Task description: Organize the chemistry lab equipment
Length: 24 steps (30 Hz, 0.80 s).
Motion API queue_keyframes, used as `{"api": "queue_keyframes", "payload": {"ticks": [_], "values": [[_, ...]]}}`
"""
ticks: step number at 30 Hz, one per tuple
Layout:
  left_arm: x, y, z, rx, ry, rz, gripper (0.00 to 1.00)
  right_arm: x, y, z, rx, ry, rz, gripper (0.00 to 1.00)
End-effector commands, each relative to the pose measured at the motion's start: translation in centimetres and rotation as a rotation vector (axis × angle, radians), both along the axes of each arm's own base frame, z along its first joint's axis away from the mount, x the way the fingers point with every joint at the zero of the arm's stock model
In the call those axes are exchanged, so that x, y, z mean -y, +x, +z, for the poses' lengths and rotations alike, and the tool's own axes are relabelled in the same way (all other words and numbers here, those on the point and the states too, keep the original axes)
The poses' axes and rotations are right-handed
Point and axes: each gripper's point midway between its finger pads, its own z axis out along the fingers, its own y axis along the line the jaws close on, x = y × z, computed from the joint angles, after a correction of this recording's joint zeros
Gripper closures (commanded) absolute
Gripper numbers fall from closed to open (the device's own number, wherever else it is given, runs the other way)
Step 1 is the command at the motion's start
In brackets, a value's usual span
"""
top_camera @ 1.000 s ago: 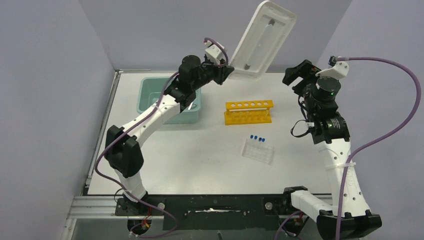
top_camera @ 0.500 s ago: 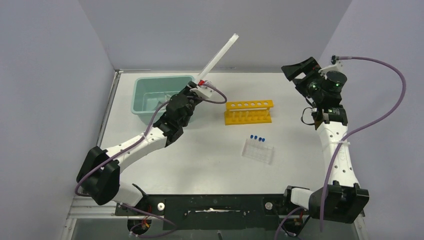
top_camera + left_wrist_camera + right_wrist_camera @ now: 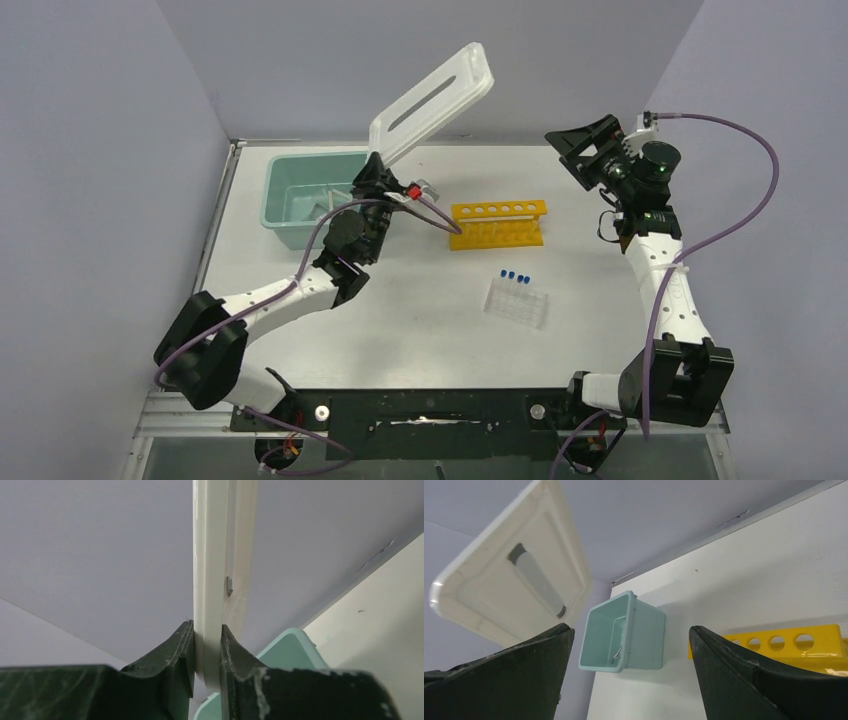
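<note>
My left gripper (image 3: 378, 165) is shut on the lower edge of the translucent white lid (image 3: 432, 98) and holds it up, tilted, above the right side of the teal tub (image 3: 290, 220). In the left wrist view both jaws of the left gripper (image 3: 206, 632) press the lid's rim (image 3: 210, 555). My right gripper (image 3: 582, 146) is open and empty, raised at the back right. In the right wrist view the right gripper (image 3: 630, 628) faces the tub (image 3: 644, 630). A thin metal tool (image 3: 617, 653) lies inside the tub. Four blue-capped tubes (image 3: 515, 276) stand in a clear rack (image 3: 520, 306).
A yellow test-tube rack (image 3: 498, 222) stands right of the tub, near the left wrist. The clear rack sits in front of it. Grey walls close the back and both sides. The lid also shows in the right wrist view (image 3: 509, 585).
The left arm has drawn back and lowered, and has turned the lid from edge-on to broad face. The right gripper has shifted left and its arm stands straighter.
</note>
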Motion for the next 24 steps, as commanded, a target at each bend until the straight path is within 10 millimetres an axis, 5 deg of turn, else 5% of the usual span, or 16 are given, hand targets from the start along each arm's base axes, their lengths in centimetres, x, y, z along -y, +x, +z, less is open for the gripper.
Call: {"api": "queue_keyframes", "payload": {"ticks": [1, 8, 12, 24], "values": [[0.2, -1.0, 2.2, 0.189, 0.121, 0.056, 1.0, -0.8, -0.7, 5.0, 0.166, 0.016, 0.055, 0.12], [0.8, -1.7, -0.1, 0.228, 0.262, 0.132, 1.0, -1.3, -0.6, 4.4, 0.16, 0.03, 0.084, 0.12], [1.6, -2.2, -1.1, 0.241, 0.306, 0.141, 1.0, -1.5, 0.0, 2.4, 0.094, -0.018, 0.085, 0.11], [3.2, -2.4, -2.6, 0.25, 0.345, 0.138, 1.0, -6.0, 1.0, 0.5, 0.055, -0.048, 0.226, 0.12]]}}
